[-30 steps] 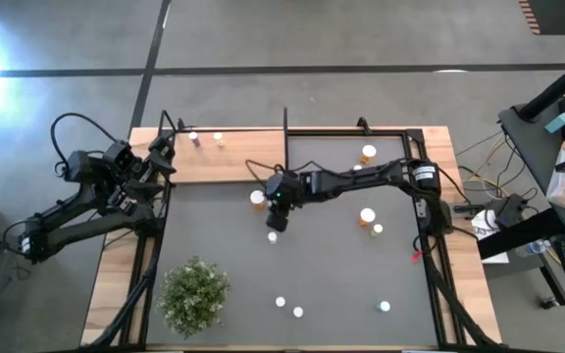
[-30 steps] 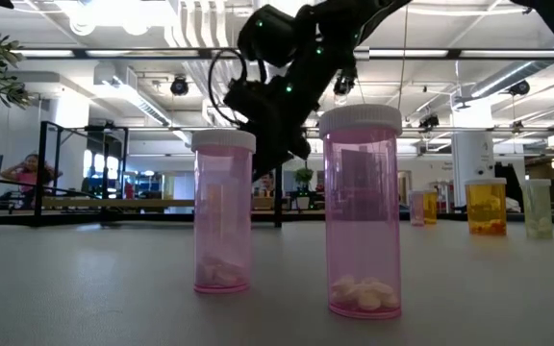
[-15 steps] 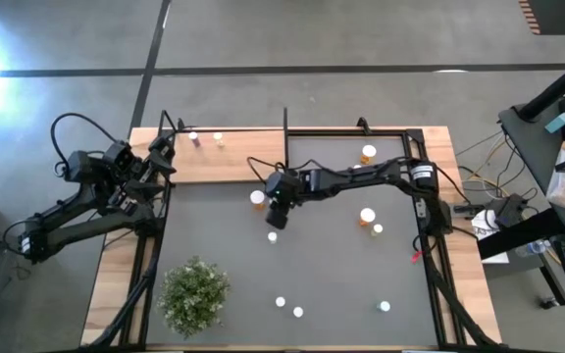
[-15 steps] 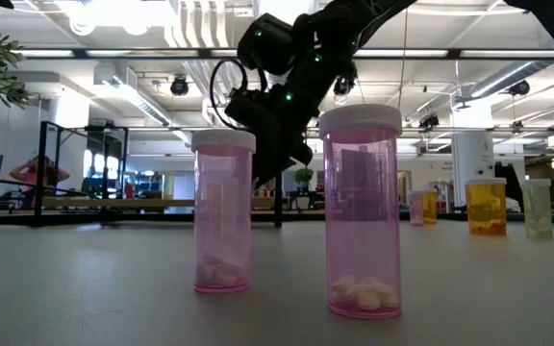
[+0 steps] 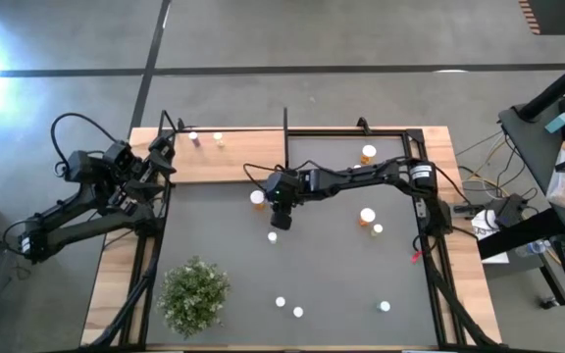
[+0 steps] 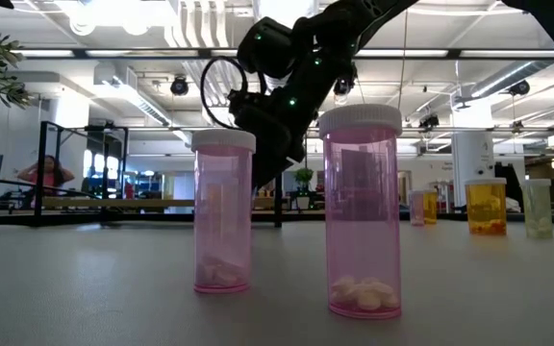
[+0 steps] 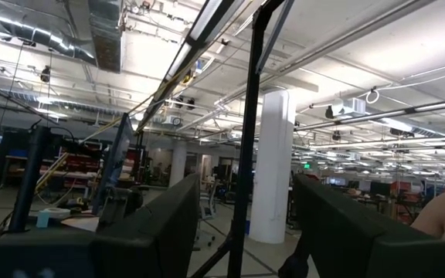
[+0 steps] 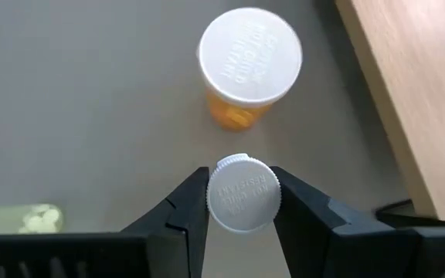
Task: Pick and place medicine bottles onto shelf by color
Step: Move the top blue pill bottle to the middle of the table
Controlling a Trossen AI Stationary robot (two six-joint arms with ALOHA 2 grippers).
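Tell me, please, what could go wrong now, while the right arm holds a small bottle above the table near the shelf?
1. The right end effector grips the small bottle only at its white cap, so it may slip or swing.
2. An orange bottle stands on the table just ahead, between the held bottle and the shelf; a low pass could knock it over.
3. The shelf has thin black rods at its edges; the arm might catch one when reaching in.

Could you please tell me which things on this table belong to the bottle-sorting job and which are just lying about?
For the job:
- bottle held in the right end effector
- orange bottle standing beside it
- two pink bottles up front
- wooden shelf

Lying about:
- green plant
- left end effector, waiting open at the shelf's end
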